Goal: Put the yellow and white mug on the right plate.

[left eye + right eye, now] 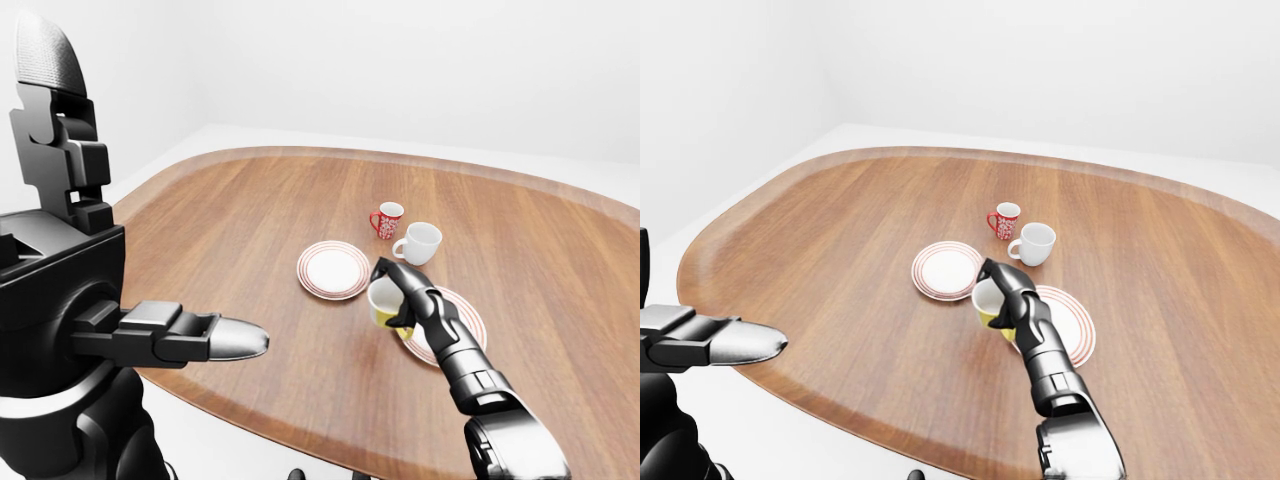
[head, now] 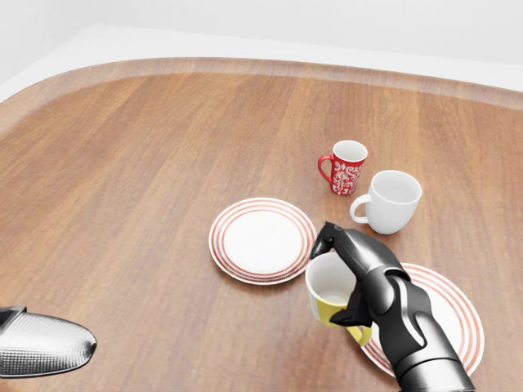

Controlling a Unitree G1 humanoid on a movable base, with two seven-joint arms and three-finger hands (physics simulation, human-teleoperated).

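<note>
My right hand [image 2: 368, 286] fingers are clamped around the yellow and white mug [image 2: 333, 296] at the right plate [image 2: 445, 306] rim, so releasing here could tip it onto the tabletop [image 2: 147, 163].

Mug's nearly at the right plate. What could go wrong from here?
1. The yellow and white mug hangs over the right plate's left rim; released now, it might land on the rim and tip.
2. The right hand wraps the mug's plate side, so opening could nudge it off.
</note>
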